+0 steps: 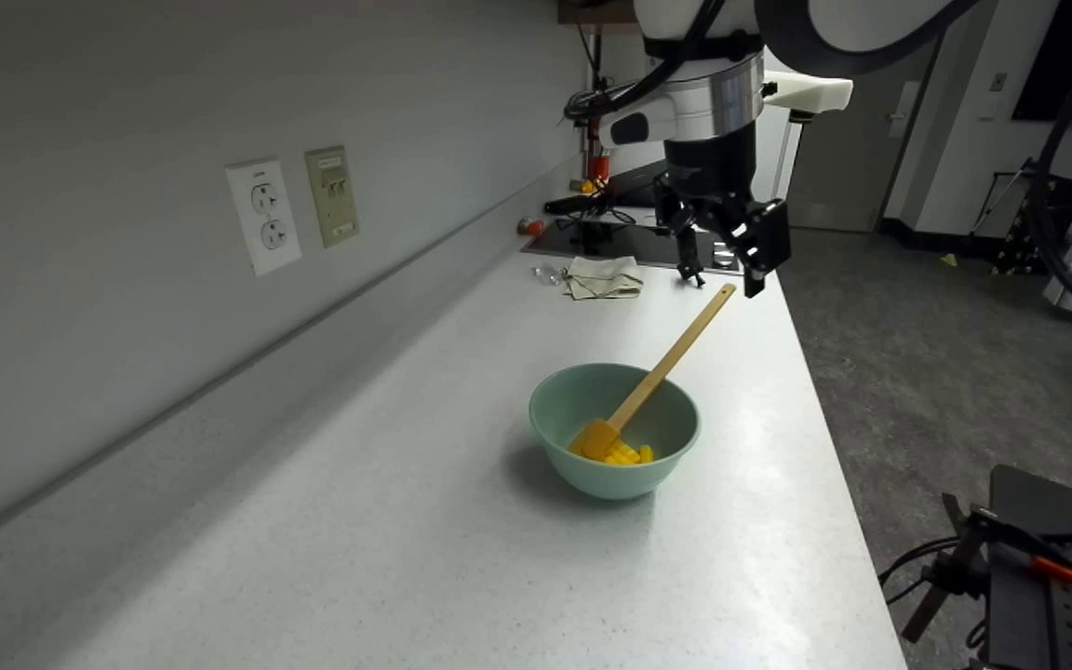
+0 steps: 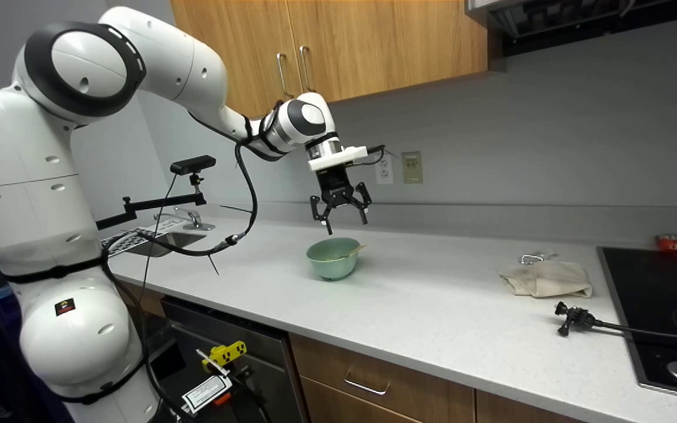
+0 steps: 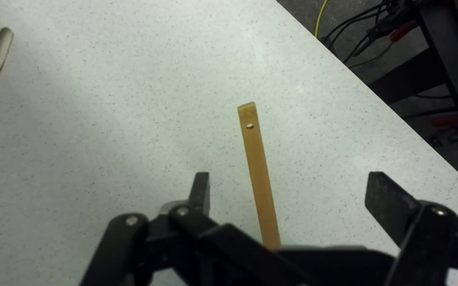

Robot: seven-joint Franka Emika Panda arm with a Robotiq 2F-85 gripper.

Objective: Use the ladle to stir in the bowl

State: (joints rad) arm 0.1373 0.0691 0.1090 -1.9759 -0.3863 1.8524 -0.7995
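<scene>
The ladle (image 1: 669, 361), yellow-headed with a pierced tan handle (image 3: 257, 167), slants from the bowl (image 1: 610, 482); the pincer (image 3: 291, 194) stands wide.

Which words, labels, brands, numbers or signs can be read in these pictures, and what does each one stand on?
None can be read.
White tag: printed lines, too small.
Dark sticker on the robot arm: too small.
Beige wall plate: small labels, too blurred.
White wall outlet: faint marking, too small.

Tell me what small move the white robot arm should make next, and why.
Probably ease the open black pincer down toward the flat tan wooden ladle handle: the wrist view shows it between the parted jaws, ungripped, while the yellow ladle end sits inside the round mint-green bowl.
</scene>
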